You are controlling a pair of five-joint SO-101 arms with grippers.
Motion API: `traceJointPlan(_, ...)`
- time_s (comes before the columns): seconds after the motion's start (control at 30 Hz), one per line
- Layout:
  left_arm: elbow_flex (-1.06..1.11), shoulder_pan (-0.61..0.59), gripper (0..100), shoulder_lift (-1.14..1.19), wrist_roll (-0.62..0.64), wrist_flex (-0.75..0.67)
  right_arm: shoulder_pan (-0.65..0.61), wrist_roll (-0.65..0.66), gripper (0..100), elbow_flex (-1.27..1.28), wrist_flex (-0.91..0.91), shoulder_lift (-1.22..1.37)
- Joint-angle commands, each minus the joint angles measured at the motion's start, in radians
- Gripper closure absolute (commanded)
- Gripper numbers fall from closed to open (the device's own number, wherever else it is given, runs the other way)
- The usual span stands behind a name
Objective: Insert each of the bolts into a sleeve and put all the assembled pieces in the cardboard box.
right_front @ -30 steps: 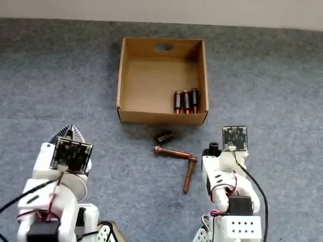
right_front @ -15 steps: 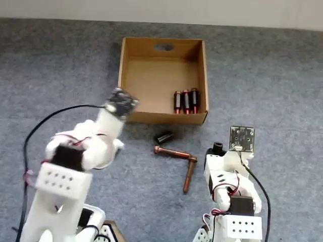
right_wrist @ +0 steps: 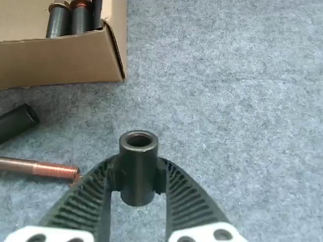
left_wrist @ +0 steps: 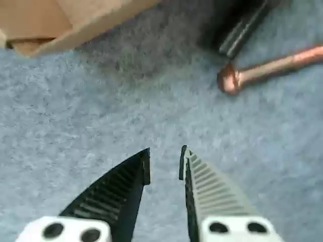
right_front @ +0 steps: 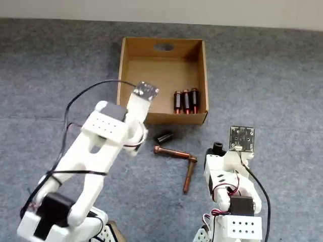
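Gripping upright sleeve (right_wrist: 138, 166), right fingers (right_wrist: 187, 201) clamped; left fingers (left_wrist: 118, 189) slightly parted over carpet (left_wrist: 75, 116) near bolt (left_wrist: 272, 68).

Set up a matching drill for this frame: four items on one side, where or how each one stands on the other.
1 left hand
2 right hand
3 assembled pieces
4 bare bolts

A inside the cardboard box
B lying on the carpet
C gripping a sleeve
D empty, above the carpet

Pairs: 1-D, 2-C, 3-A, 4-B
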Motion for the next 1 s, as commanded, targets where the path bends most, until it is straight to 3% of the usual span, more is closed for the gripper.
traceJointPlan(0.0, -0.071, 0.102, 88, 0.042, 0.08, -0.014, 0.01, -0.005, 99.2, -0.01, -0.002, -0.01)
traceJointPlan(0.13, -0.081, 0.179, 88, 0.101, 0.089, -0.064, 0.01, -0.005, 99.2, -0.01, -0.002, -0.01)
traceJointPlan(0.37, -0.081, 0.191, 88, 0.217, 0.089, -0.206, 0.01, -0.005, 99.2, -0.01, -0.002, -0.01)
traceJointPlan(0.67, -0.093, 0.191, 88, 0.248, 0.087, -0.221, 0.01, -0.005, 99.2, -0.013, -0.004, -0.01)
traceJointPlan(0.97, -0.113, 0.183, 81, 0.222, 0.089, -0.229, 0.01, -0.005, 99.2, -0.013, -0.004, -0.01)
